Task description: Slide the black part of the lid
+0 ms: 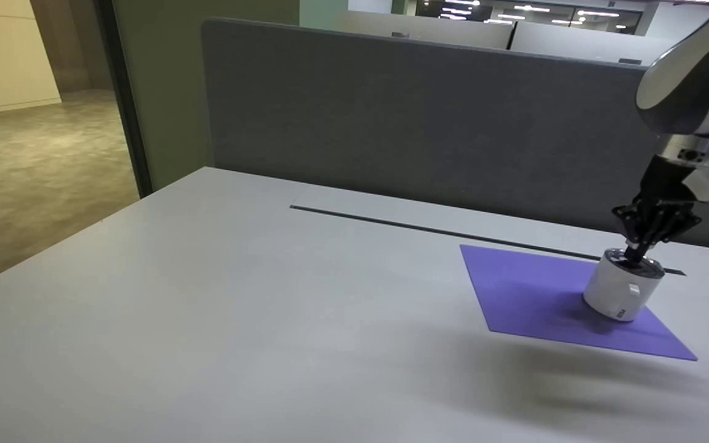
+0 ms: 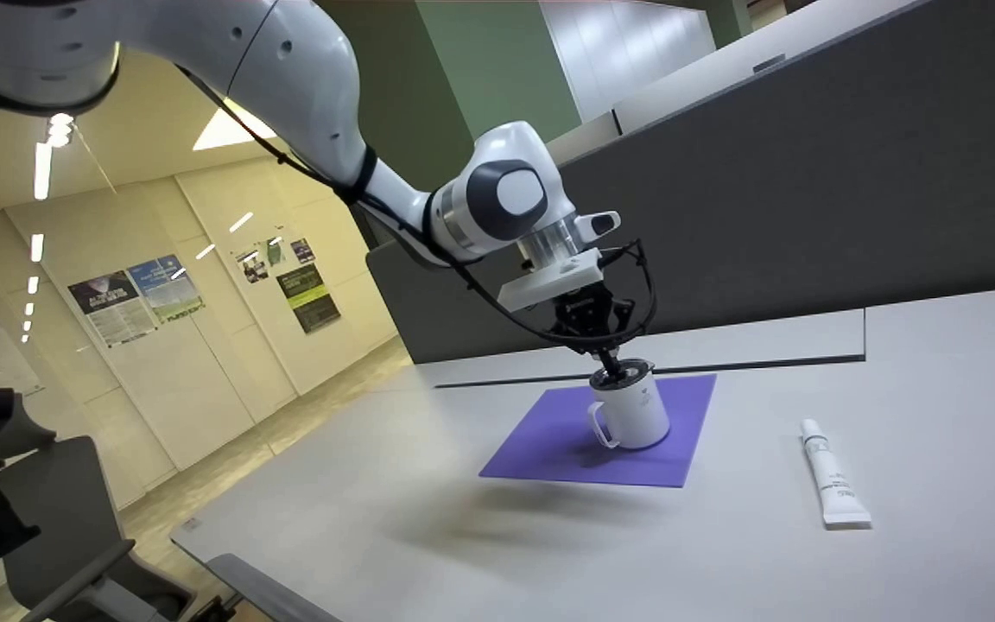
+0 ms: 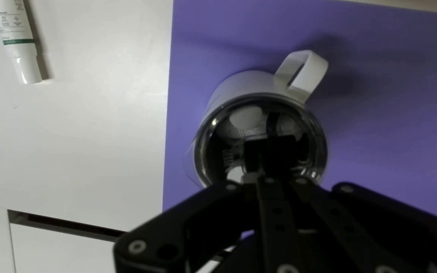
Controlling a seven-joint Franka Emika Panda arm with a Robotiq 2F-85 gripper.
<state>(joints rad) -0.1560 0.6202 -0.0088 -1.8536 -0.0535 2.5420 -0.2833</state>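
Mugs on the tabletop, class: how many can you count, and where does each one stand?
1. The white mug stands on the purple sheet, with the claw at its lid. All three views show this same mug; none seems hidden.

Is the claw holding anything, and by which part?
Nothing visibly held: the claw is shut, its tips down at the lid of the white mug. Whether they pinch anything can't be told.
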